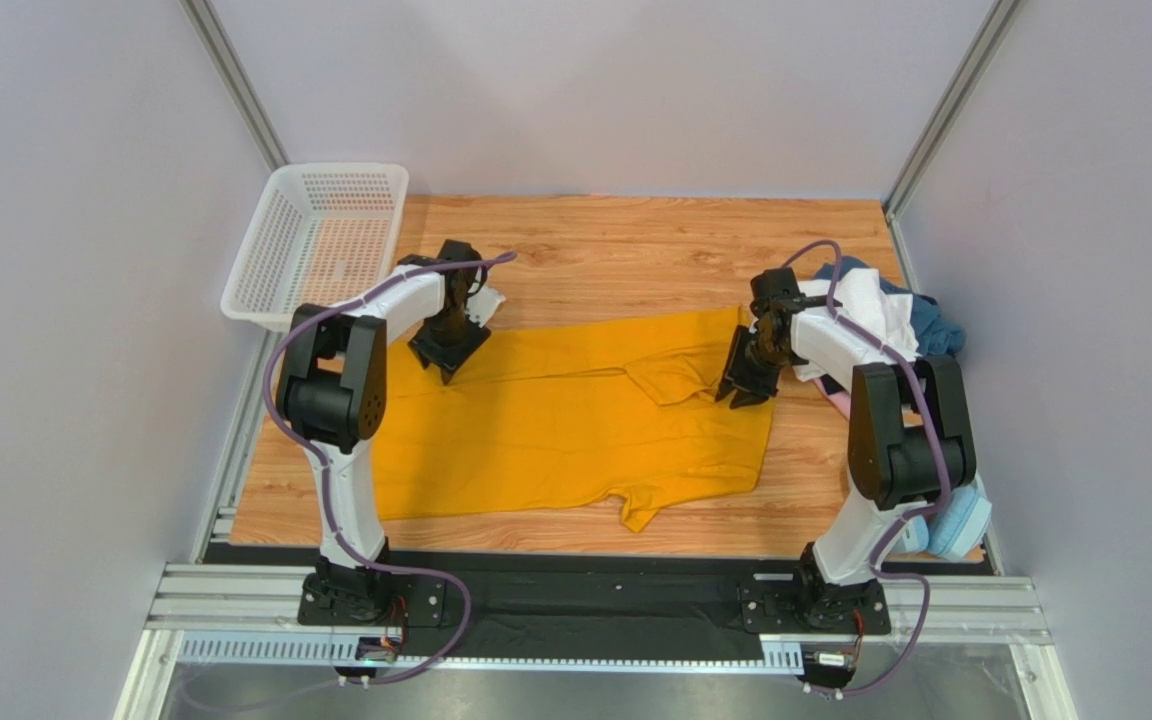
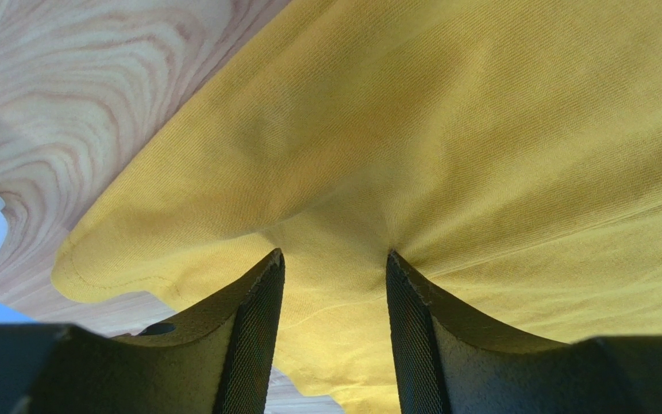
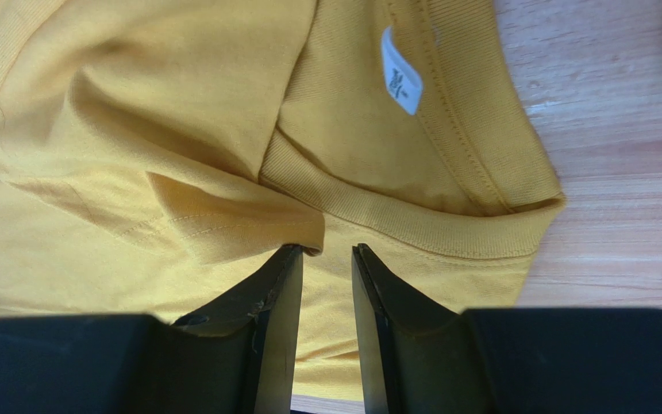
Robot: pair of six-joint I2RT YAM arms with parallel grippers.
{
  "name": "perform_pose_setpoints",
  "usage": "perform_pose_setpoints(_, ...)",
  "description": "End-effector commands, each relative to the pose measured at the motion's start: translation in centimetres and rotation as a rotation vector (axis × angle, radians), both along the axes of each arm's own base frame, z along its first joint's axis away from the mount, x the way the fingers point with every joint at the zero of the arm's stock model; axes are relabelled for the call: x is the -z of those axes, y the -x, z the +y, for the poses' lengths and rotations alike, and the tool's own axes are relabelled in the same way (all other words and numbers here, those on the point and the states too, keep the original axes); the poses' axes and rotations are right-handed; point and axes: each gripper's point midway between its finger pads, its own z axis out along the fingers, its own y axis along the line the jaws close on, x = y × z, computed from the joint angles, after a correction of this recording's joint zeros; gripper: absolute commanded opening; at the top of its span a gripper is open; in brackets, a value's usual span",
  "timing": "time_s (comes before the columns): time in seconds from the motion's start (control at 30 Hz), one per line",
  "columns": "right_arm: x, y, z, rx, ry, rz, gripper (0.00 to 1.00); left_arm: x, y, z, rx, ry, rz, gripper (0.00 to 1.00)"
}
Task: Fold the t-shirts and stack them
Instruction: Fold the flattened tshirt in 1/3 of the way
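The yellow t-shirt lies flat on the table. Its long way runs from left to right. The bottom hem is on the left side. The collar is on the right side.

The left end effector is down near the far hem corner. Its two fingers are apart. Yellow cloth bunches up into the gap between them, but the fingers are not squeezing it.

The right end effector is at the other end, just beside the collar. Its fingers are only a little apart. They point at a small fold of cloth. I cannot tell if they nip any cloth.

Both end effectors sit a little in from the far edge of the shirt. Most of the rest of the shirt lies on the near side of them, toward the arm bases. So I think the next fold has to bring the far edge toward the near edge. Each arm is nearest to its own end.

The other t-shirts wait in a pile behind the right arm.
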Motion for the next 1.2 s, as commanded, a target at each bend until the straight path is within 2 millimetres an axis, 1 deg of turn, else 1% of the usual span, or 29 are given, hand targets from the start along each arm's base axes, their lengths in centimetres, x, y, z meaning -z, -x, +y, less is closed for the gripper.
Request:
perform_pose_setpoints(0.0,-1.1,-0.7,-0.6,0.002,0.007,-0.044,0.32,-0.3,0.1,0.0,0.006,0.01,0.019,0.54)
perform_pose_setpoints(0.17,-1.1,-1.0,-0.3,0.005,-0.007,-0.045,0.29,-0.1,0.2,0.0,0.006,0.011,0.025,0.54)
perform_pose_setpoints(0.33,-2.0,-1.5,0.2,0.004,-0.038,-0.066,0.27,0.0,0.3,0.0,0.006,0.012,0.029,0.54)
perform_pose_setpoints(0.57,-1.8,-1.4,0.5,0.002,-0.048,-0.057,0.27,0.0,0.2,-0.1,0.007,0.016,0.026,0.54)
perform_pose_setpoints(0.63,-1.6,-1.7,0.6,0.003,-0.052,-0.061,0.26,0.0,0.3,-0.1,0.007,0.015,0.029,0.54)
perform_pose_setpoints(0.73,-1.3,-2.1,0.8,0.006,-0.061,-0.059,0.22,0.0,0.4,0.0,0.008,0.013,0.031,0.54)
perform_pose_setpoints(0.8,-1.4,-2.4,0.9,0.007,-0.065,-0.066,0.18,0.0,0.4,0.0,0.008,0.013,0.029,0.53)
perform_pose_setpoints(0.83,-1.4,-2.5,0.8,0.004,-0.064,-0.07,0.14,0.0,0.4,0.0,0.006,0.013,0.029,0.53)
perform_pose_setpoints(0.9,-1.6,-2.8,0.9,0.004,-0.067,-0.077,0.12,0.0,0.4,0.0,0.006,0.013,0.029,0.53)
perform_pose_setpoints(1.03,-1.8,-2.9,1.0,0.002,-0.07,-0.083,0.0,-0.1,0.3,-0.1,0.008,0.013,0.028,0.53)
perform_pose_setpoints(1.17,-1.9,-2.7,0.9,0.0,-0.068,-0.085,0.0,-0.1,0.3,0.0,0.006,0.012,0.027,0.53)
